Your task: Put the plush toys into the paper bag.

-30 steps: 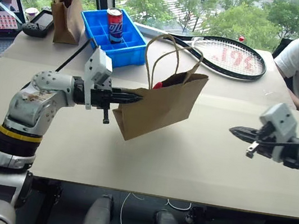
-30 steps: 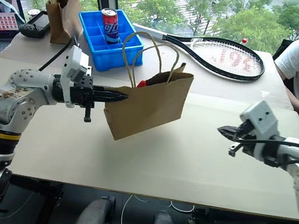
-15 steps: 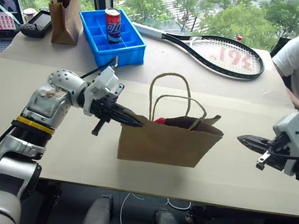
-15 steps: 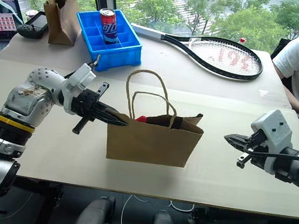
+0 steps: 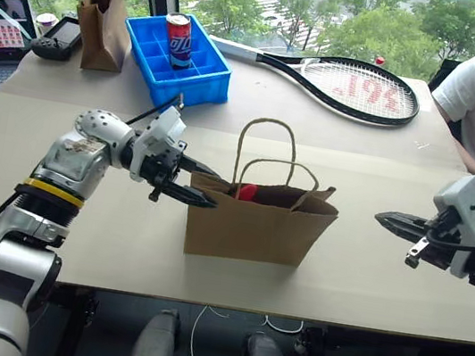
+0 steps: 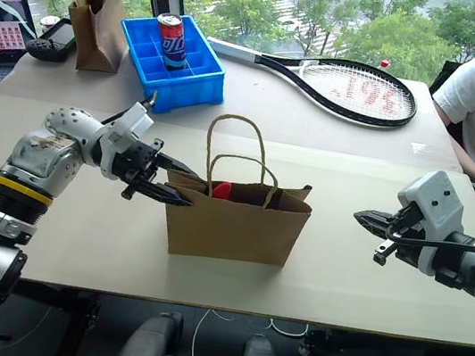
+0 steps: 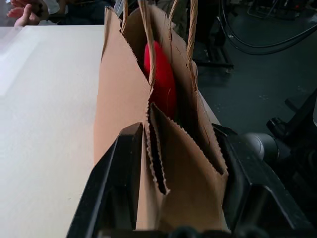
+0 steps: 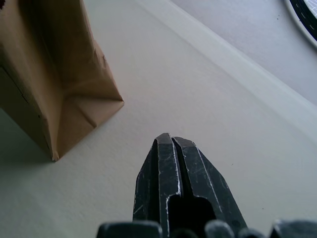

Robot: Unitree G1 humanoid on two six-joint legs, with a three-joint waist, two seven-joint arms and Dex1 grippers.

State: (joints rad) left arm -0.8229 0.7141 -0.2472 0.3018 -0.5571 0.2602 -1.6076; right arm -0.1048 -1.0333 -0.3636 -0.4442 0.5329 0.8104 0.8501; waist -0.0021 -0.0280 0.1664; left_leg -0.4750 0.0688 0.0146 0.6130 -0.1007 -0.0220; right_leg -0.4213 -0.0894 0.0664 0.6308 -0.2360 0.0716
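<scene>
The left arm reaches rightward, its left gripper [image 5: 190,181] pointing slightly down with fingers spread apart; the right gripper [image 5: 386,221], well off to the right, points leftward, fingers pressed together

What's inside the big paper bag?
A red plush toy pokes up inside the paper bag. Anything lower down, like a green toy, is hidden by the bag's walls.

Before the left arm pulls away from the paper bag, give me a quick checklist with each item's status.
1. Paper bag upright on the table: ok.
2. Left hand open, fingers either side of the bag's end: ok.
3. Red plush toy inside the bag: ok.
4. Green plush toy inside the bag: cannot tell.
5. Right hand shut and apart from the bag: ok.
6. Bag's handles free of both hands: ok.
</scene>
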